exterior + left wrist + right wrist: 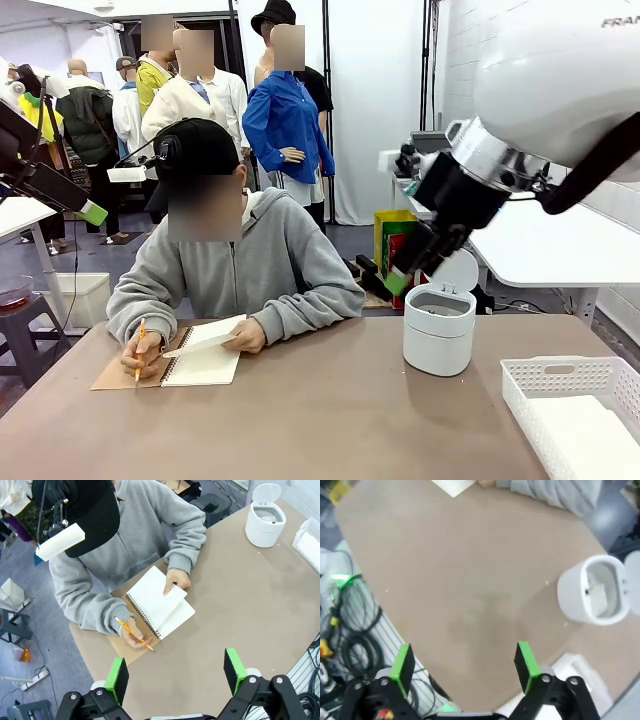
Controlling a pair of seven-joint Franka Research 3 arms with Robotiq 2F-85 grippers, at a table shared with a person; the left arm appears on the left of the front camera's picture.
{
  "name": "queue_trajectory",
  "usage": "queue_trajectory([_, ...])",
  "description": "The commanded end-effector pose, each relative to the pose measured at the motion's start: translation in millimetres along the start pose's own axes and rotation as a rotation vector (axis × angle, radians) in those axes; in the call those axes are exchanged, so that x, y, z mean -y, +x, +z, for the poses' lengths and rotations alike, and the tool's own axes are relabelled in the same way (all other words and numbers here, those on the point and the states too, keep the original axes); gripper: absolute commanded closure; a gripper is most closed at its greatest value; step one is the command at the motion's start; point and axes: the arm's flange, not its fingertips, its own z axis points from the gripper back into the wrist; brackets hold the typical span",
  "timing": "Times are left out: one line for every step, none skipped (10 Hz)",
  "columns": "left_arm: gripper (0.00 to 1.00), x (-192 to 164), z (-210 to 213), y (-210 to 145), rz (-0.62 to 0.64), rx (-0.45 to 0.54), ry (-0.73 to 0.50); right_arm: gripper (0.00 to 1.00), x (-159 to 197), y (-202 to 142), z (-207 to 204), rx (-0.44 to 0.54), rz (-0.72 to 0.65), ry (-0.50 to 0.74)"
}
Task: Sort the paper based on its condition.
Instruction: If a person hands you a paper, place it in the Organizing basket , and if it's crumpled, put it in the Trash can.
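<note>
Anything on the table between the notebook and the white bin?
No. In the left wrist view the tabletop between the notebook and the bin is bare.

The paper (597, 596) inside the bin (568, 599) is blurred, its shape unclear.

Plain brown tabletop (330, 400). White round plastic bin (438, 335), white crumpled paper wad (596, 596) inside. White lattice plastic basket (560, 385). Brown-covered spiral notebook (160, 607), white pages. Orange pencil (132, 632). Grey hoodie (270, 260), black cap (95, 510).

open tabletop (330, 420) between notebook (205, 365) and bin (438, 335), basket (560, 368).
</note>
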Motion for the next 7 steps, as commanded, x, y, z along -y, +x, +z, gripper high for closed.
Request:
queue_trajectory([0.0,0,0,0,0.0,0.003,0.001,0.0,4,20,-7,0.097,0.031,0.001])
queue_trajectory([0.0,0,0,0,0.0,0.003,0.001,0.0,3,30,-3,0.149,0.019,-0.006])
queue_trajectory([0.0,0,0,0,0.0,0.003,0.001,0.0,4,38,-1,0.202,0.0,0.009])
queue_trajectory([0.0,0,0,0,0.0,0.003,0.001,0.0,8,46,3,0.23,-0.016,0.017])
queue_trajectory([0.0,0,0,0,0.0,0.003,0.001,0.0,8,51,7,0.25,-0.027,0.029])
queue_trajectory([0.0,0,0,0,0.0,0.003,0.001,0.0,7,56,10,0.264,-0.028,0.027])
queue_trajectory([0.0,0,0,0,0.0,0.003,0.001,0.0,7,63,14,0.269,-0.02,0.024])
